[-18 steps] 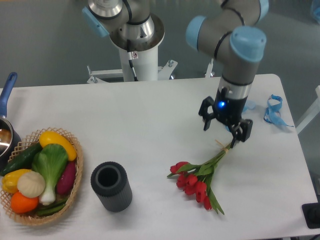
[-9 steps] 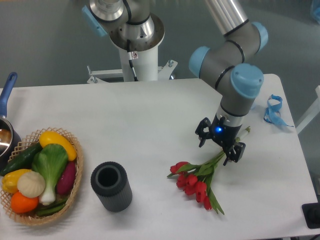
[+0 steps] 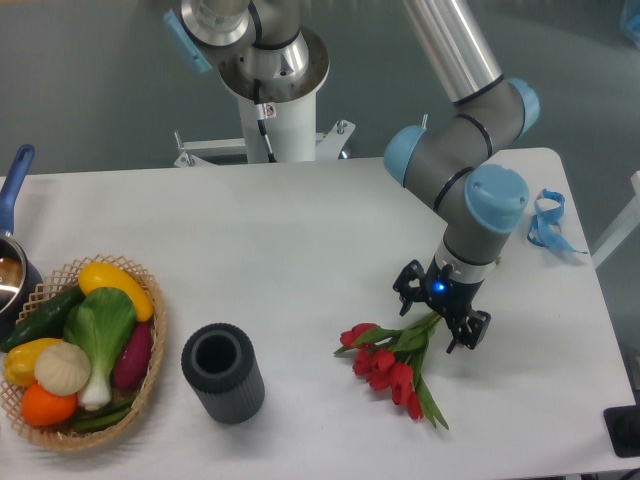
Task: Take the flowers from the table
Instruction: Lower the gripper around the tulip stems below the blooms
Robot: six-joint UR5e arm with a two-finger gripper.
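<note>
The flowers [image 3: 390, 362], red tulips with green leaves and stems, lie on the white table [image 3: 300, 250] right of centre, heads toward the front. My gripper [image 3: 438, 317] is still a little above the table over the stems, open, with one finger on each side of them. The upper ends of the stems are hidden behind the gripper.
A dark ribbed cylinder cup [image 3: 222, 372] stands left of the flowers. A wicker basket [image 3: 152, 345] of vegetables sits at the front left, with a blue-handled pot [image 3: 12, 250] behind it. Blue ribbon curls [image 3: 548, 222] lie at the right edge.
The gripper has come down and a little toward the front, from above the stem ends to low over the stems. The flowers have not moved.
</note>
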